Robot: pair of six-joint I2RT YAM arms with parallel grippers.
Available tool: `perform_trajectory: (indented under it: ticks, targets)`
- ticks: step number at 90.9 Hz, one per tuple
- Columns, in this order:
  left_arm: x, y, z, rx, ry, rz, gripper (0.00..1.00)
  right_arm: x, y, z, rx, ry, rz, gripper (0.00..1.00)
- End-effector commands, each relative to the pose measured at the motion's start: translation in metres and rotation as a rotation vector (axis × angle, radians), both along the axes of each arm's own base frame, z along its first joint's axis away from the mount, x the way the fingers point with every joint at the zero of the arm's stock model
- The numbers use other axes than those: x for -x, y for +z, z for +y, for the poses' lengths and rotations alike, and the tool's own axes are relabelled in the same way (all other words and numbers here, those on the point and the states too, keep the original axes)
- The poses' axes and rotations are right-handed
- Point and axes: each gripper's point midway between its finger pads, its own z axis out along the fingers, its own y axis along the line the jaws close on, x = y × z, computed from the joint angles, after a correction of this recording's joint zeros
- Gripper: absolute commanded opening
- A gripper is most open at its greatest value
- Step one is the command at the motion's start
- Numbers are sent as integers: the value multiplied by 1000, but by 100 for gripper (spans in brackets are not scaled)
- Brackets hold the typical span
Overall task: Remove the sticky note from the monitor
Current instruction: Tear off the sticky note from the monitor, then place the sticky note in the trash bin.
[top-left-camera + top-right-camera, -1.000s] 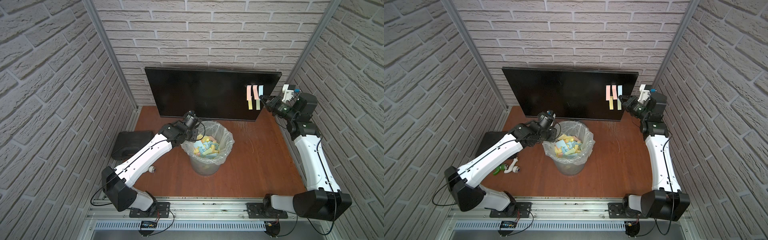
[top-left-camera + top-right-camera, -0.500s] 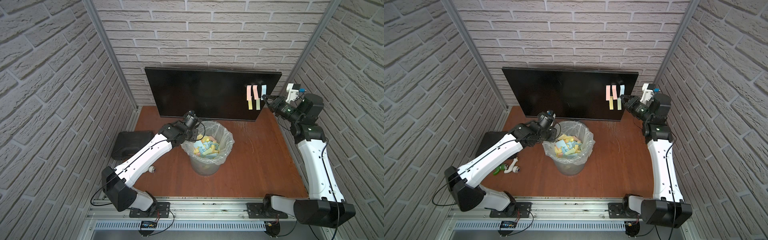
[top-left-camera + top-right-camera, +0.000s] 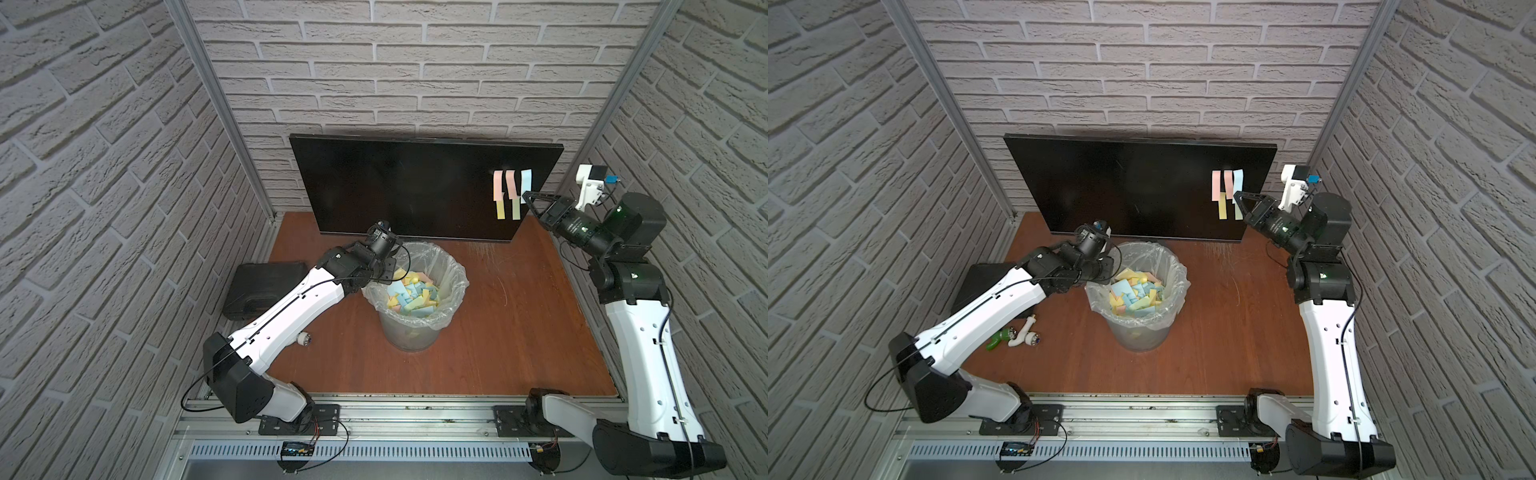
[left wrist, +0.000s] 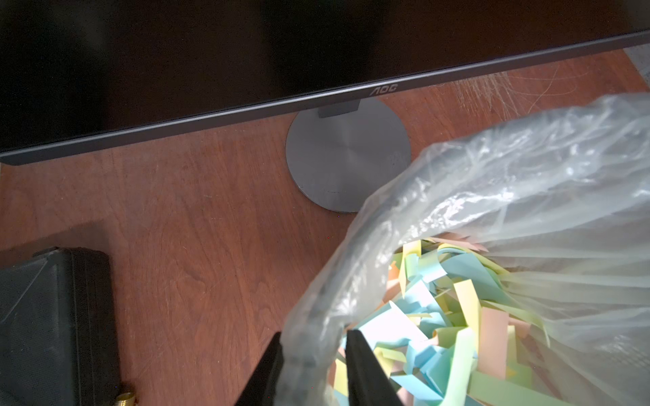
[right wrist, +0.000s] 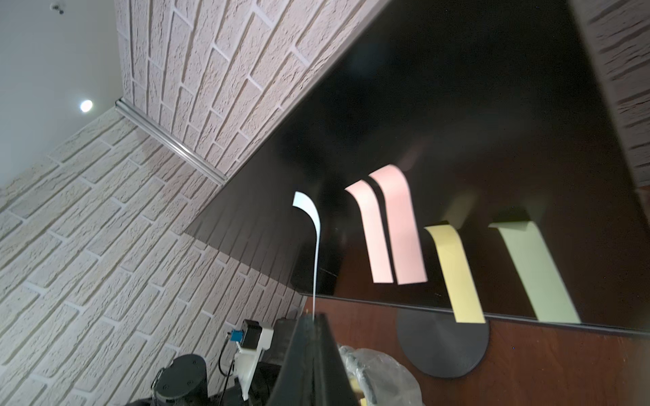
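Starting nearest you, the left fingers (image 4: pixel 314 339) are clamped on the plastic liner (image 4: pixel 492 168) at the rim of the bin (image 3: pixel 409 332), which stands mid-table (image 3: pixel 519 324) full of discarded paper strips. Farther back, the right fingers (image 5: pixel 313 318) are pressed together on the lower end of the blue sticky note (image 5: pixel 305 206). Its upper end has come off the monitor (image 3: pixel 395 187) and stands free near the screen's right edge, beside two pink notes (image 3: pixel 497 185), with a yellow note (image 3: pixel 500 210) and a green note (image 3: pixel 515 209) below them.

The blue note is thin paper, nearly weightless and floppy (edge-on in the right wrist view it is a bare line). I'd judge it will bend rather than resist, and could tear or slip free if jerked. The loose bottom end, where you have it, looks like the right place to hold. Carry it steadily away to the bin.

Against a second ago, the right arm has drawn back toward the side wall while its fingertips have stayed by the note. The left arm has not moved.
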Motion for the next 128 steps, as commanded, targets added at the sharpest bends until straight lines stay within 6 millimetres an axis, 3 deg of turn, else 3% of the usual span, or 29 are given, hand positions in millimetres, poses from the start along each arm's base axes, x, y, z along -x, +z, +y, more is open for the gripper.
perform_trajectory:
  ticks: [1,19,35,52,76,101,128]
  targets:
    - [-1,1,-9,28,-12,3,31,23,-5,34,115,91,-37,3]
    - [-1,0,-10,28,-13,5,31,43,-63,99,255,262,43,3]
    - [-1,-1,-9,25,-12,8,31,62,-114,145,444,368,89,3]
    - [-1,-1,-9,23,-11,7,31,65,-166,172,626,433,179,3]
    - [-1,-2,-9,24,-8,9,31,56,-210,200,727,488,262,3]
    - [0,-1,-8,23,-9,9,31,55,-228,213,760,504,292,8]
    - [0,1,-9,27,-10,6,31,55,-217,215,734,497,274,32]
